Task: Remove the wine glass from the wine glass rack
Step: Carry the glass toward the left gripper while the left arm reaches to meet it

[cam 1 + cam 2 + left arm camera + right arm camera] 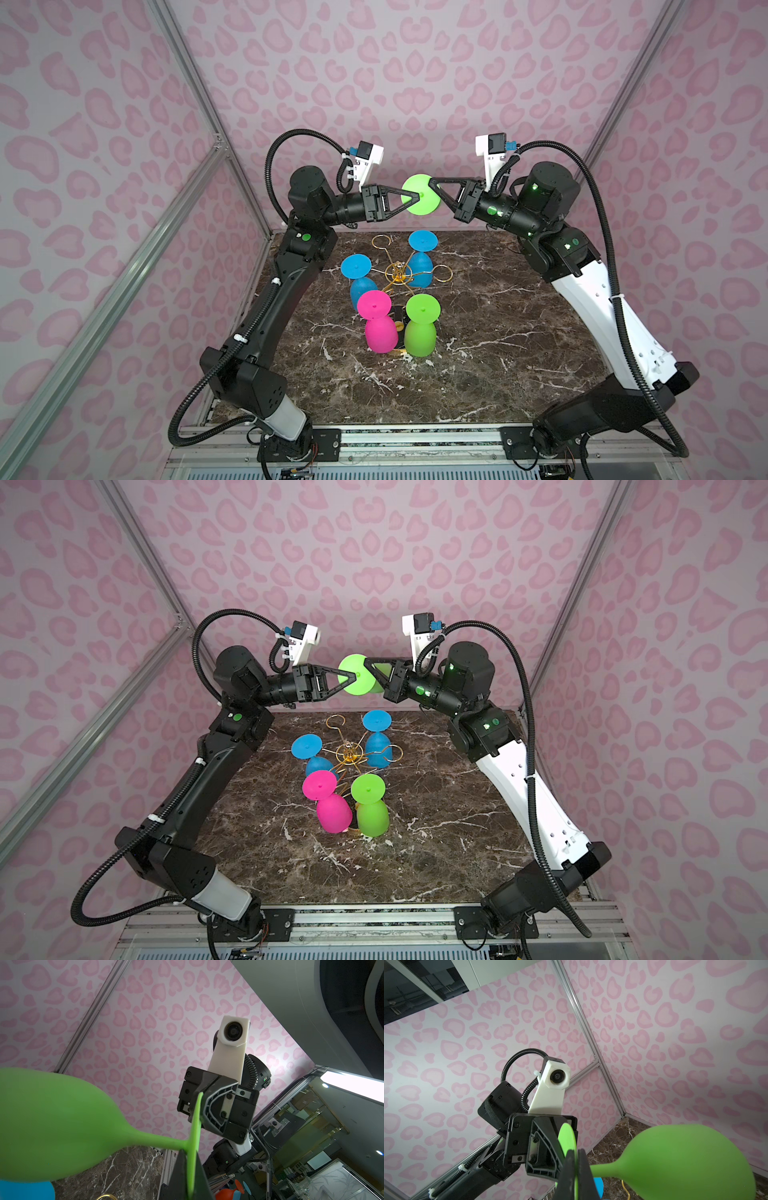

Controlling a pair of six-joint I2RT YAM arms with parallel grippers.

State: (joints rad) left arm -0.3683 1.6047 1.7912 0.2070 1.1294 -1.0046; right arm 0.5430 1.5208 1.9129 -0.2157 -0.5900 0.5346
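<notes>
In the lower middle of both top views, the dark marble table (498,353) carries the wine glass rack (398,275), whose gold wire arms fan out from a central post. Four glasses sit upside down around it, foot discs uppermost. A pink glass (380,332) and a green rack glass (420,336) stand side by side at the near edge. Behind them are a left blue glass (361,286) and a right blue glass (420,266), one on each side of the post. High above the table, in the upper middle of the frame and well clear of the wire arms, the wine glass (424,205) is held in the air between the two arms. Its green foot disc faces the camera and its bowl is mostly hidden behind. The left gripper (417,194) reaches in from the left and the right gripper (432,183) from the right. In each wrist view that arm's own gripper, left (190,1159) and right (577,1159), is clamped on the thin edge of the foot disc, with the stem and bowl (62,1126) (685,1159) running off sideways.
</notes>
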